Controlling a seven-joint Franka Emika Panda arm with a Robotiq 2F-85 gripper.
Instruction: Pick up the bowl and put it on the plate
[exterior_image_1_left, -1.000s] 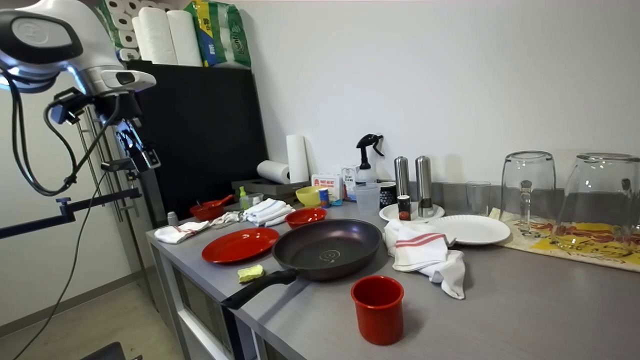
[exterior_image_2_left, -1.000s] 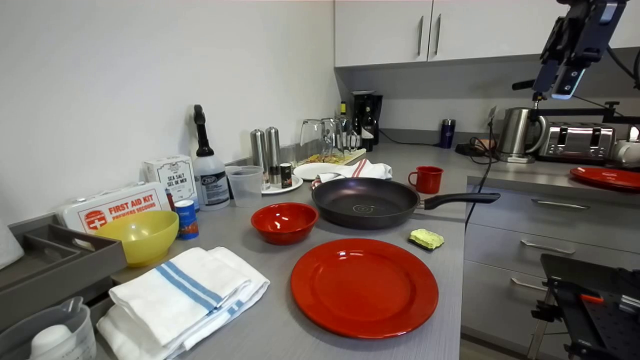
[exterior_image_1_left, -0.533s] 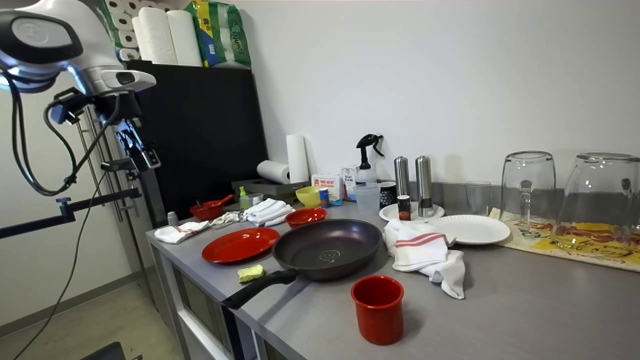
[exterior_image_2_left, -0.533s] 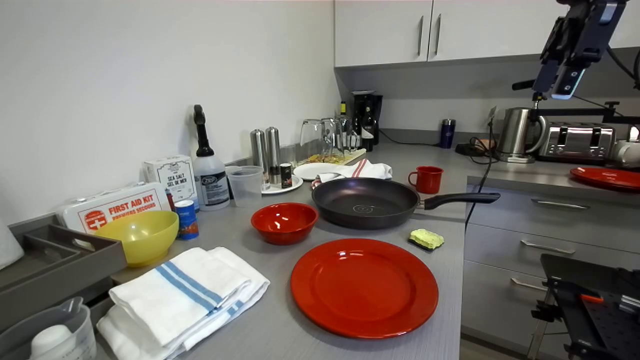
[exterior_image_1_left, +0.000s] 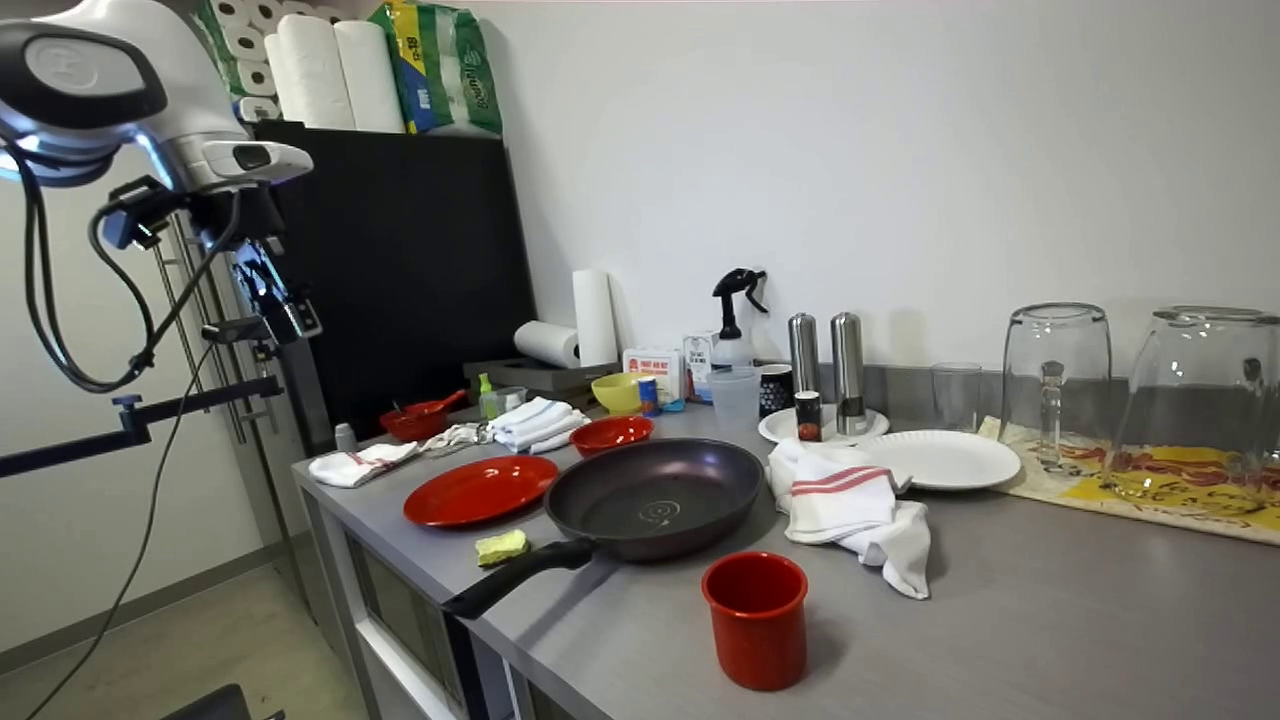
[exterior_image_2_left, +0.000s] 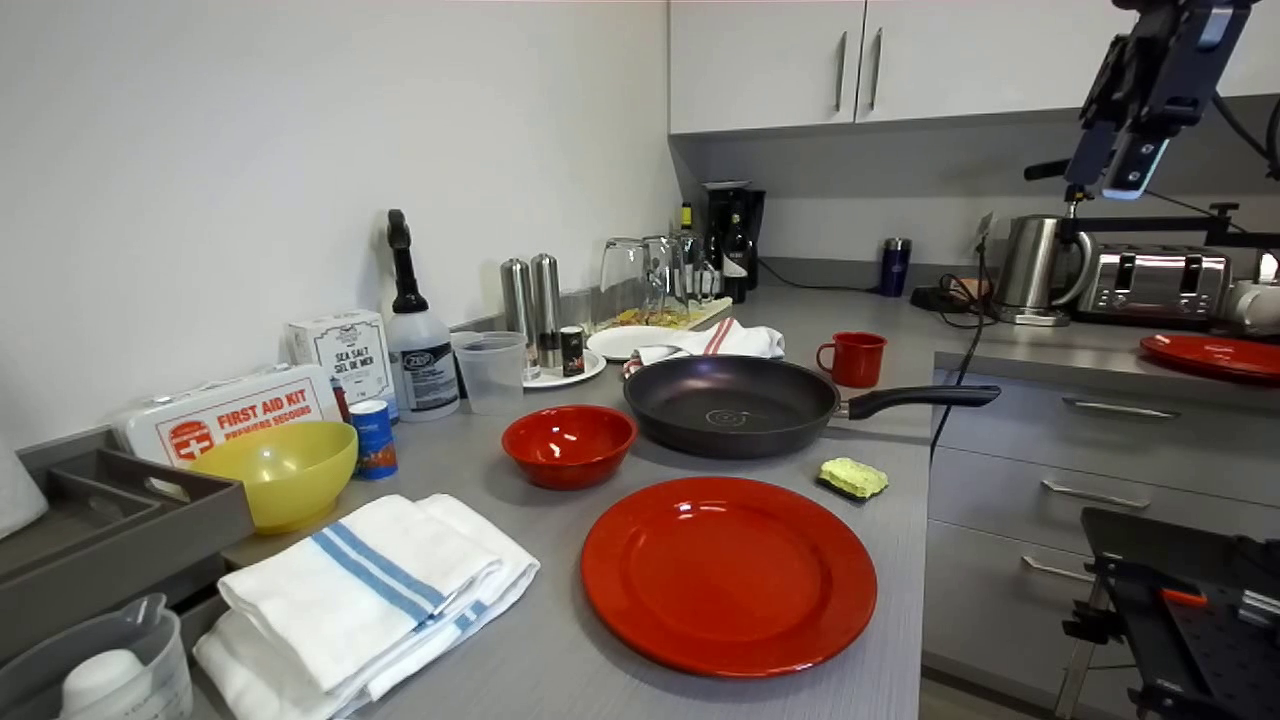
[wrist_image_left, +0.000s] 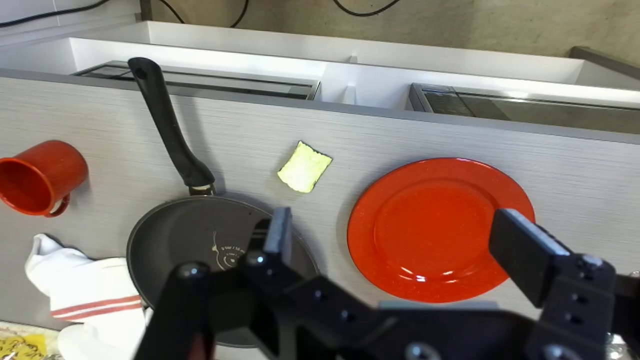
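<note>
A small glossy red bowl (exterior_image_2_left: 569, 447) sits upright on the counter beside the black pan in both exterior views (exterior_image_1_left: 611, 434). A larger yellow bowl (exterior_image_2_left: 285, 475) stands near the wall (exterior_image_1_left: 618, 394). The flat red plate (exterior_image_2_left: 728, 578) lies near the counter's front edge, with nothing on it (exterior_image_1_left: 481, 491). The plate also shows in the wrist view (wrist_image_left: 435, 235), but neither bowl can be made out there. My gripper (wrist_image_left: 394, 217) is open and empty, high above the counter. It hangs in the air in both exterior views (exterior_image_1_left: 292, 322) (exterior_image_2_left: 1118, 178).
A black frying pan (exterior_image_2_left: 735, 405) stands beside the bowl and plate, its handle toward the counter edge. A yellow sponge (exterior_image_2_left: 853, 478), red mug (exterior_image_2_left: 857, 359), folded towels (exterior_image_2_left: 370, 590), spray bottle (exterior_image_2_left: 420, 350) and white plates (exterior_image_1_left: 945, 460) surround them. Another red plate (exterior_image_2_left: 1215, 355) lies on the far counter.
</note>
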